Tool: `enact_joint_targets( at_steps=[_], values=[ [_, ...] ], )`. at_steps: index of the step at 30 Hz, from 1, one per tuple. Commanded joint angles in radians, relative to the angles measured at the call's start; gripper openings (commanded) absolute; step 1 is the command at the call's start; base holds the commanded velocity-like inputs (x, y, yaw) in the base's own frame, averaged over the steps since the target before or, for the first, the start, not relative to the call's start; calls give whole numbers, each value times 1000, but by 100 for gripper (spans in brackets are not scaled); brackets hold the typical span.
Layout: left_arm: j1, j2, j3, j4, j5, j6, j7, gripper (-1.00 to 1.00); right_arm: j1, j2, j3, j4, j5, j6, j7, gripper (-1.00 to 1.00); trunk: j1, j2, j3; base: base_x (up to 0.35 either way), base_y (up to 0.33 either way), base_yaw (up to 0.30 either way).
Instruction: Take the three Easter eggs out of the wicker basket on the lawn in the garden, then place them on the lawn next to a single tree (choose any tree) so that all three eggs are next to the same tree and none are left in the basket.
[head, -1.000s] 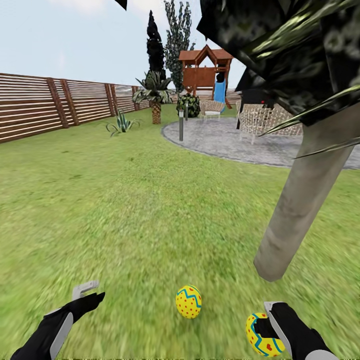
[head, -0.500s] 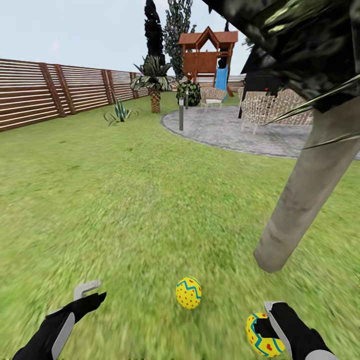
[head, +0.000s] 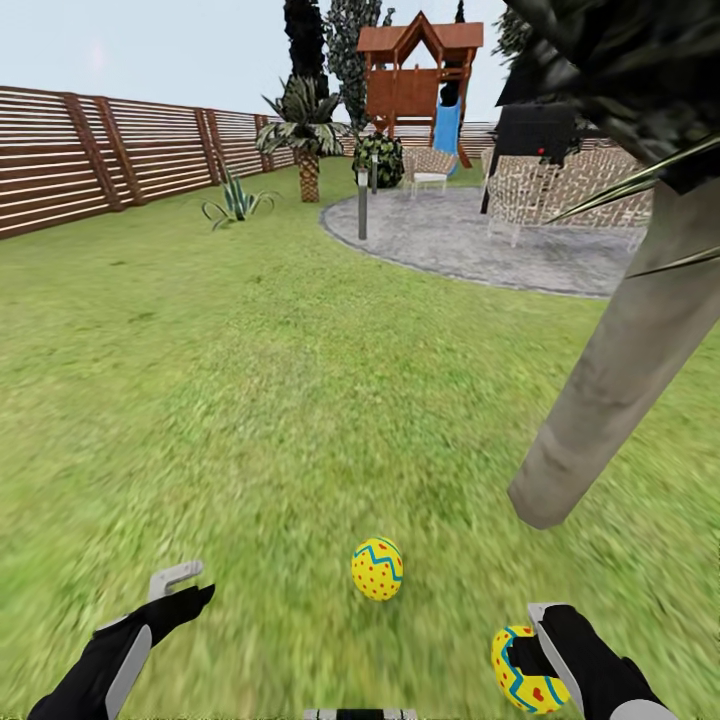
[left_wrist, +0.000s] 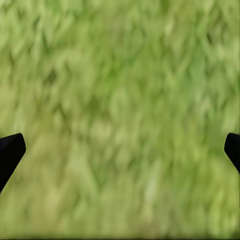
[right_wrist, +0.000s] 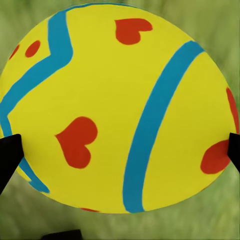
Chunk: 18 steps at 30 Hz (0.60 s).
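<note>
One yellow Easter egg (head: 377, 569) with blue zigzags and red dots lies on the lawn (head: 250, 400), a short way from the foot of the pale grey tree trunk (head: 620, 370). My right gripper (head: 528, 665) at the bottom right is shut on a second Easter egg (head: 512, 672), which looms large between the fingertips in the right wrist view (right_wrist: 120, 107). My left gripper (head: 180, 585) hangs open and empty over grass at the bottom left; the left wrist view has bare grass (left_wrist: 120, 110) between its fingertips (left_wrist: 10, 152). The wicker basket and the third egg are out of view.
A grey round patio (head: 480, 240) with pale woven chairs (head: 560, 195) lies ahead on the right, a short lamp post (head: 362, 205) at its edge. A brown slatted fence (head: 110, 155) runs along the left. A wooden playset (head: 415, 85), a palm (head: 305, 130) and a spiky plant (head: 235, 205) stand far back.
The whole view has tilted down a little, so the far garden sits higher in the picture. Both grippers and the held egg keep their places; the lying egg sits a little higher.
</note>
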Motion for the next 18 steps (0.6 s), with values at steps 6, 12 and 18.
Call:
enact_joint_targets(
  at_steps=[6, 12, 18],
  values=[
    [0, -1, 3, 0, 4, 7, -4, 100, 0, -1, 0, -1, -2, 5, -3, -100, 2, -2, -24, 0, 0, 0],
    [0, -1, 3, 1, 4, 7, -4, 100, 0, -1, -1, -1, -2, 5, -3, -100, 5, -3, -47, 0, 0, 0],
    [-1, -5, 3, 2, 4, 7, -4, 100, 0, -1, -1, -1, -2, 5, -3, -100, 8, -5, -71, 0, 0, 0]
  ],
)
